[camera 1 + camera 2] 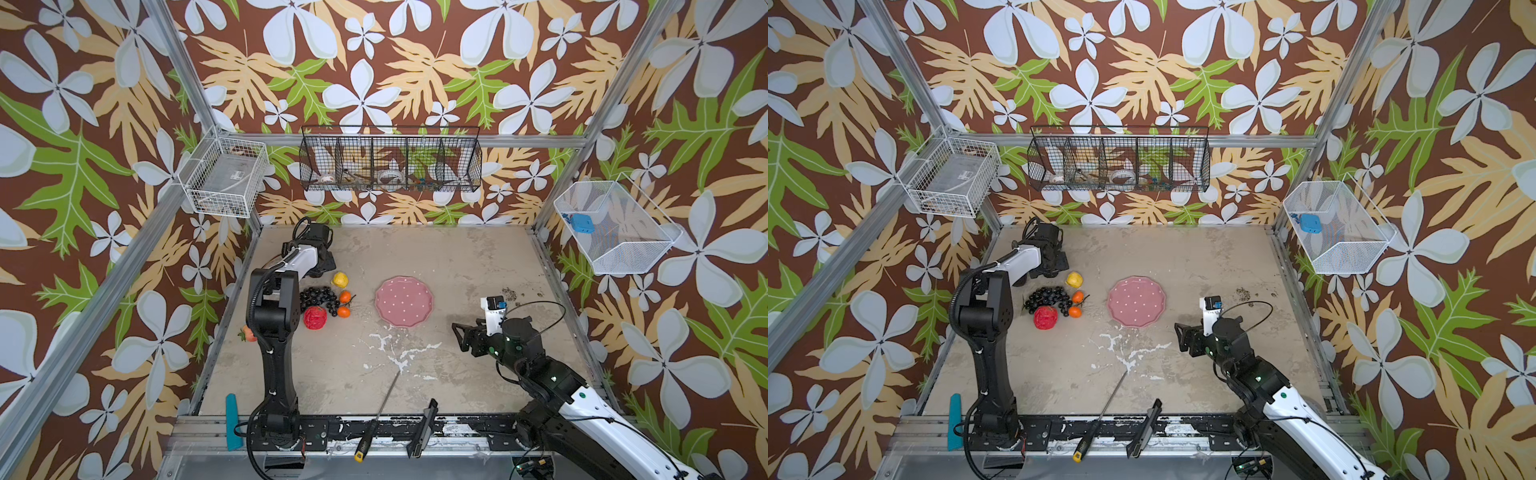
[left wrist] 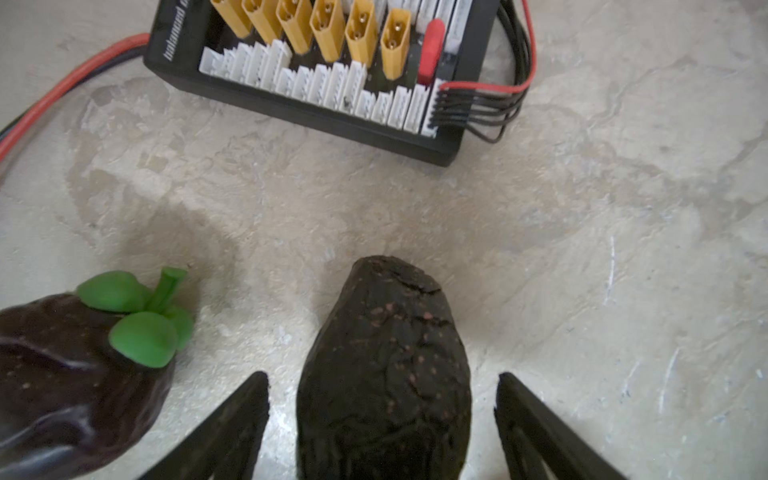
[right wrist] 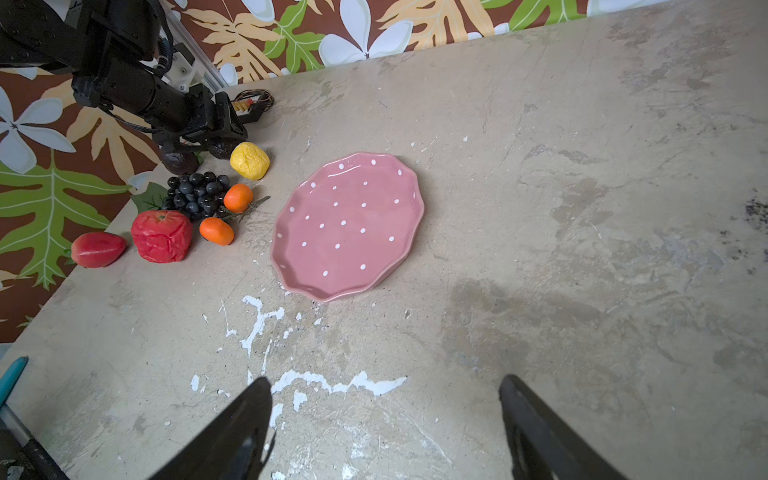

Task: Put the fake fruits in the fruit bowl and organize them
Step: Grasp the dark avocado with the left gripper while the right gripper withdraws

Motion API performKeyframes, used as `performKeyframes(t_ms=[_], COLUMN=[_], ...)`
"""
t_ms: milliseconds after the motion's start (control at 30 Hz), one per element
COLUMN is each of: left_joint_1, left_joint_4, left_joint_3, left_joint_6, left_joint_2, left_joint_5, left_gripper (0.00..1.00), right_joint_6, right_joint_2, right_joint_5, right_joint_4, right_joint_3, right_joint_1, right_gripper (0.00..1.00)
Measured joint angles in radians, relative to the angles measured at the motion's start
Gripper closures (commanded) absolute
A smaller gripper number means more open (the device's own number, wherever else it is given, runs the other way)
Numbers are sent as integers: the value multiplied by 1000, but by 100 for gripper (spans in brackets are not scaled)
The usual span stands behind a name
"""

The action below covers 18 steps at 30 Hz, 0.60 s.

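Dark, cracked, pebbly avocado (image 2: 384,332) sits untouched between the wide-spread jaws of the left hand (image 2: 382,376); right hand (image 3: 385,379) gapes empty.

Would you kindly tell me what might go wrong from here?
The left fingers straddle the avocado without touching; being tapered, it may slip out as they close. The dark leafy fruit lies close beside one finger and may get nudged. The connector board lies just beyond; overshooting could hit it.
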Motion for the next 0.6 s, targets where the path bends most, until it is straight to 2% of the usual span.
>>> performKeyframes(t_ms=[233, 600], left_joint_1=[10, 14], left_joint_4=[-2, 8], left_joint_3=[5, -21], left_joint_6=[-4, -11], left_joint_2=[21, 3], left_joint_5=[41, 49], left_gripper=[26, 45], right_joint_6=[0, 0], right_joint_2=[3, 4], right_joint_5=[3, 23], right_joint_4=[0, -1], right_joint_3=[0, 0], right_joint_1=[0, 0], right_gripper=[14, 14])
